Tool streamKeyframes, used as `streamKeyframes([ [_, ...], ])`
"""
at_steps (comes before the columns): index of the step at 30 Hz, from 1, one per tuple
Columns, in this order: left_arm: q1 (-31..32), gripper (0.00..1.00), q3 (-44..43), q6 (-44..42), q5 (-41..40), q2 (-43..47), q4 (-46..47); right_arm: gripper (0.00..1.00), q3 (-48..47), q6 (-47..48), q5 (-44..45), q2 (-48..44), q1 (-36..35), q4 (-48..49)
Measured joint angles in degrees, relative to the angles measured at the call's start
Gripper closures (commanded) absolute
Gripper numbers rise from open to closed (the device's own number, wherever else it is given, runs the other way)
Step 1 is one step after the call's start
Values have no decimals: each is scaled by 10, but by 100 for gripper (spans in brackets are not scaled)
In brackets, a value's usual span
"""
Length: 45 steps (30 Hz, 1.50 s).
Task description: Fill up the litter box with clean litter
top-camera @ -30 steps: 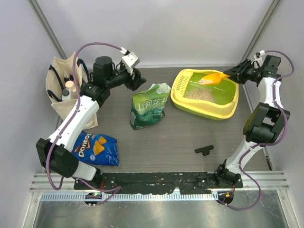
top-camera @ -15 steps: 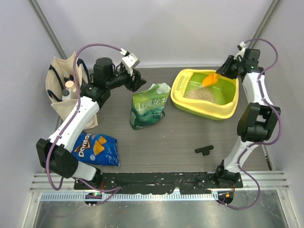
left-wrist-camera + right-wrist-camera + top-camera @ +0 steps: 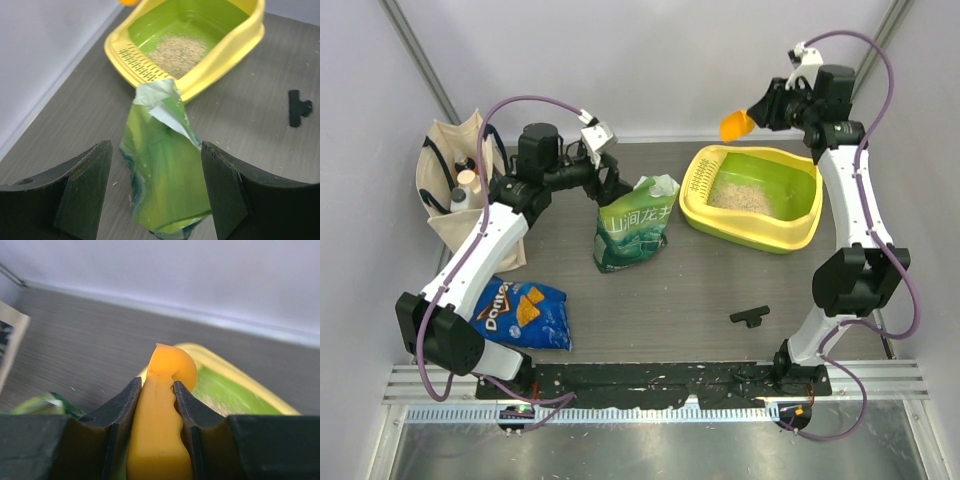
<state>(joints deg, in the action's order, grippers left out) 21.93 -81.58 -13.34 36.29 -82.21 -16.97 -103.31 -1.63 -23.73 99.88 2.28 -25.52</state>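
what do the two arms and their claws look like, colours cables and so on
Both the left arm and right arm have white links with black joint housings, and a purple cable loops along each. The left claw and right claw have broad, matte black, wedge-shaped fingers.

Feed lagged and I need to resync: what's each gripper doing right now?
Left gripper: open, holding nothing, over the green pouch.
Right gripper: closed on the orange scoop.
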Motion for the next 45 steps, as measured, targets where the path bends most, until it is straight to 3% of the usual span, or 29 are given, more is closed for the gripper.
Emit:
streamKeyframes([
  [7, 2, 25, -1, -22, 43, 0, -41, 99, -122, -51, -109, -2, -40, -26],
  [16, 2, 51, -1, -49, 40, -2, -64, 99, -198, -7, -205, 49, -134, -176],
  [26, 5, 72, -3, -64, 40, -5, -85, 99, -263, 152, -184, 94, -170, -347],
  [35, 6, 100, -4, -65, 45, -5, -89, 99, -280, 250, -180, 94, -187, -402],
  [45, 9, 100, -6, -61, 50, -5, -94, 99, -202, 274, -132, 103, -249, -353],
])
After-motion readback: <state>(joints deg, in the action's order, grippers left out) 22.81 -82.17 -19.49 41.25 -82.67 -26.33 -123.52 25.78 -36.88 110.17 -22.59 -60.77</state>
